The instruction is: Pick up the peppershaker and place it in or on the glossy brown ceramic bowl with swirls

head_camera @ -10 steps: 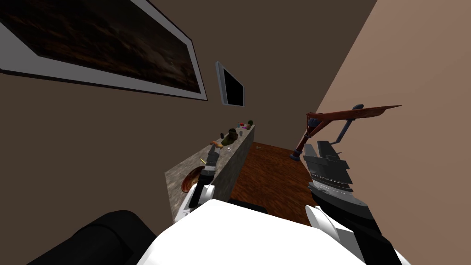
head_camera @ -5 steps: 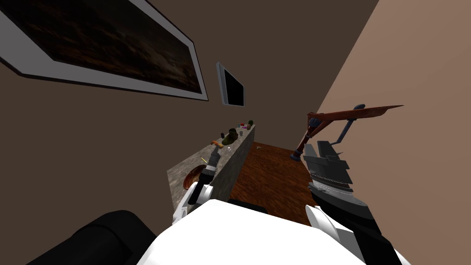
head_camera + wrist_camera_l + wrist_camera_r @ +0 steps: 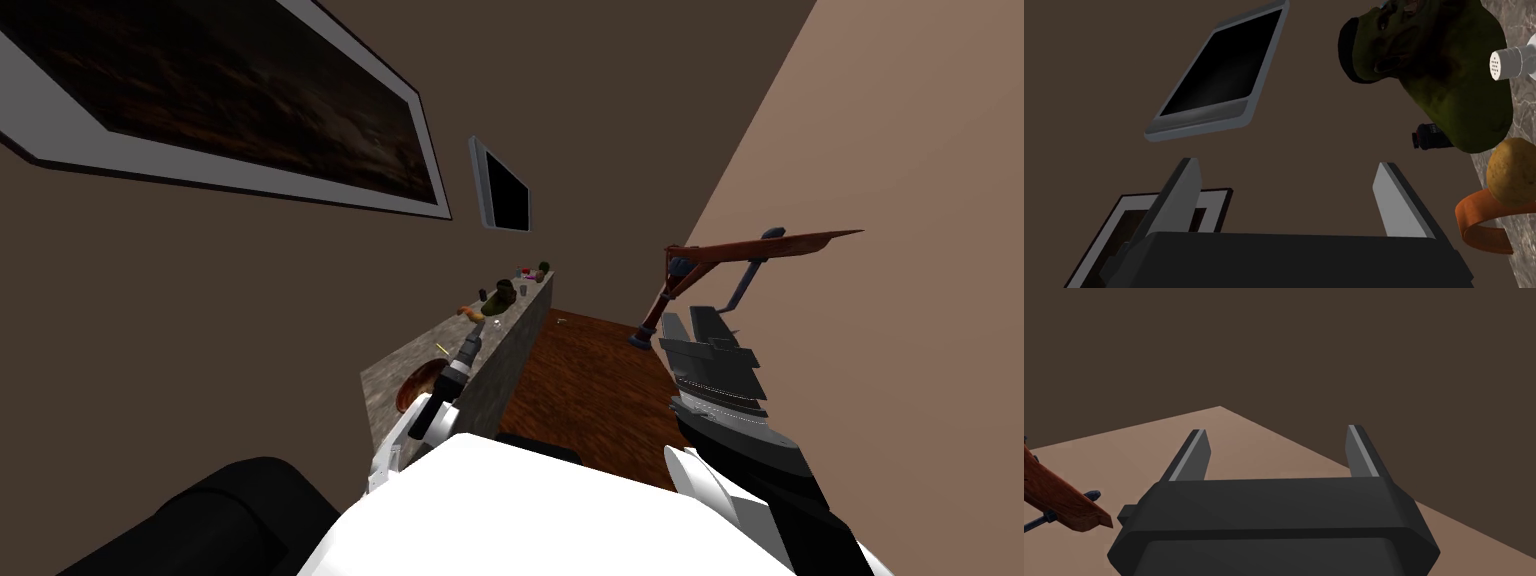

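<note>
While the left gripper (image 3: 470,343) hung over the grey stone counter (image 3: 385,400), at about eleven o'clock from the robot's chest, its two blades stood well apart with nothing but brown wall and a corner of the framed picture showing between them. I took the job to be at the reaching step, with nothing picked up yet. In the wrist view the white peppershaker (image 3: 1506,64), its cap dotted with holes, sat on the counter off toward two o'clock from the open left gripper (image 3: 1286,170), hard against the olive-green lump (image 3: 1444,75). A small dark jar (image 3: 1430,137) and a round tan thing (image 3: 1511,170) resting on an orange strip (image 3: 1481,227) lay nearer the blades. Whether the shaker stood upright or lay tipped I could not fairly say from that angle. The brown bowl (image 3: 412,385) rested on the counter at roughly seven o'clock from the gripper, beside the forearm. The right gripper (image 3: 1276,438) idled out at three o'clock, fingers apart and empty. To my mind the next move called for swinging the left hand round toward the shaker until the cap sat between the blades, keeping clear of the green lump, and only then closing.
</note>
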{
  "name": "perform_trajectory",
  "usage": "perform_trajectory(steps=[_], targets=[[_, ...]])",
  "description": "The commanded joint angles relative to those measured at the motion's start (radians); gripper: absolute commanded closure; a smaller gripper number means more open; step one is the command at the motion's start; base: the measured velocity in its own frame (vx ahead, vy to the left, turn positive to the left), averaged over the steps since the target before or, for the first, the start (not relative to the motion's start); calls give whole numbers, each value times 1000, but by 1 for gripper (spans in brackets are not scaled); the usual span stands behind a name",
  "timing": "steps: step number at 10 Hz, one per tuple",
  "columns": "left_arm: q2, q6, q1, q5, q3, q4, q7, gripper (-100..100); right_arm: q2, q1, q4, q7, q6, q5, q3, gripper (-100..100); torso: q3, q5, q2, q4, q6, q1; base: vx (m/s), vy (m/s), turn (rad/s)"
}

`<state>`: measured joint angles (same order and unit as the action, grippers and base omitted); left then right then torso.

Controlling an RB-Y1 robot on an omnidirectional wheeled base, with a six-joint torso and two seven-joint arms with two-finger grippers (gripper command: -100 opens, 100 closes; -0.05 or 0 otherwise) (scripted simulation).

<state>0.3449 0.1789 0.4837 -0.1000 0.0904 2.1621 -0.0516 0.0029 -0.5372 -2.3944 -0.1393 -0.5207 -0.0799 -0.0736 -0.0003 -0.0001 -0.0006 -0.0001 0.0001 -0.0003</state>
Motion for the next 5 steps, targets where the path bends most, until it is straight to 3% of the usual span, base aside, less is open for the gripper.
perform_trajectory(steps=[1, 2, 5], targets=[[50, -35, -14, -4, 10, -27, 5, -100, 0, 0, 0, 0, 0, 0, 0, 0, 0, 0, 0, 0, 0, 0, 18, -5, -53], [60, -35, -14, -4, 10, -27, 5, -100, 0, 0, 0, 0, 0, 0, 0, 0, 0, 0, -1, 0, 0, 0, 16, -2, -18], [160, -101, -26, -25, 35, -58, 14, -100, 0, 0, 0, 0, 0, 0, 0, 0, -1, 0, -2, 0, 0, 1, 28, 1, -61]])
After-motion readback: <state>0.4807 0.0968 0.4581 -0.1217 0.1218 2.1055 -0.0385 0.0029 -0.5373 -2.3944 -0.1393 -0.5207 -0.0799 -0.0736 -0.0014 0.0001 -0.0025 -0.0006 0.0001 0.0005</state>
